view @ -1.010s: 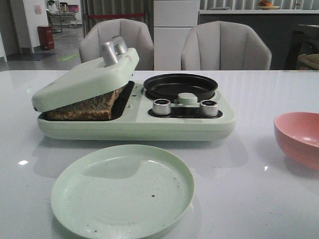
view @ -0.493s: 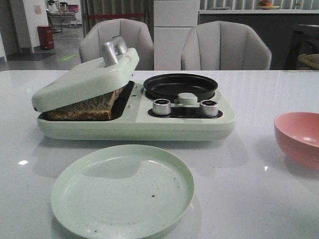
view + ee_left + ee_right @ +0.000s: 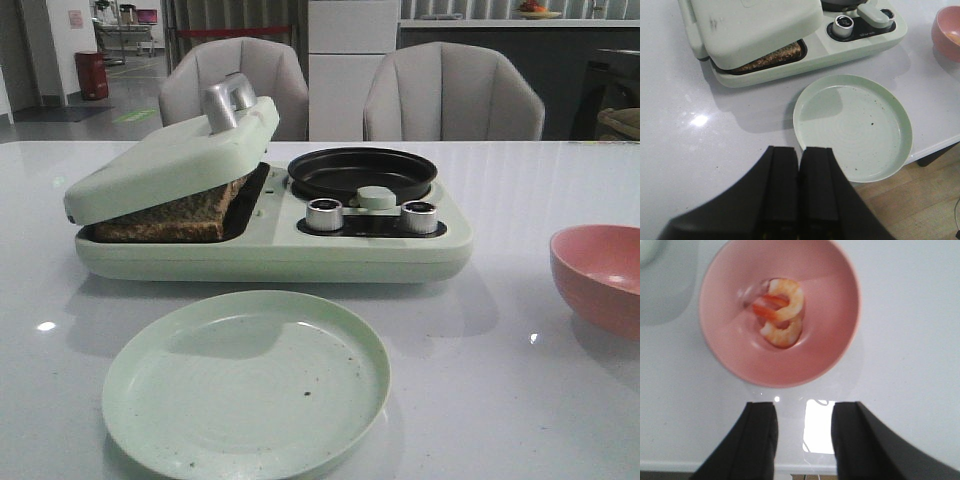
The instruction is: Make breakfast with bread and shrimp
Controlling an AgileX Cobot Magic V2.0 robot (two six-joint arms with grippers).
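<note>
Above the bowl (image 3: 780,310) our right tool (image 3: 802,440) gapes, left tool (image 3: 799,187) pinched empty; we risk the curled shrimp (image 3: 782,312) slipping or the bowl skidding.

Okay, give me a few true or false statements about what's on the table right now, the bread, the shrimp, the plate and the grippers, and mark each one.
1. The bread sits inside the green breakfast maker under its partly raised lid. True.
2. The shrimp lies on the green plate. False: it is in the pink bowl; the plate holds only crumbs.
3. The right gripper is open and holds nothing. True.
4. The left gripper is open wide over the plate. False: its fingers are together, short of the plate's rim.
5. The black pan holds a bread slice. False: it looks empty.
</note>
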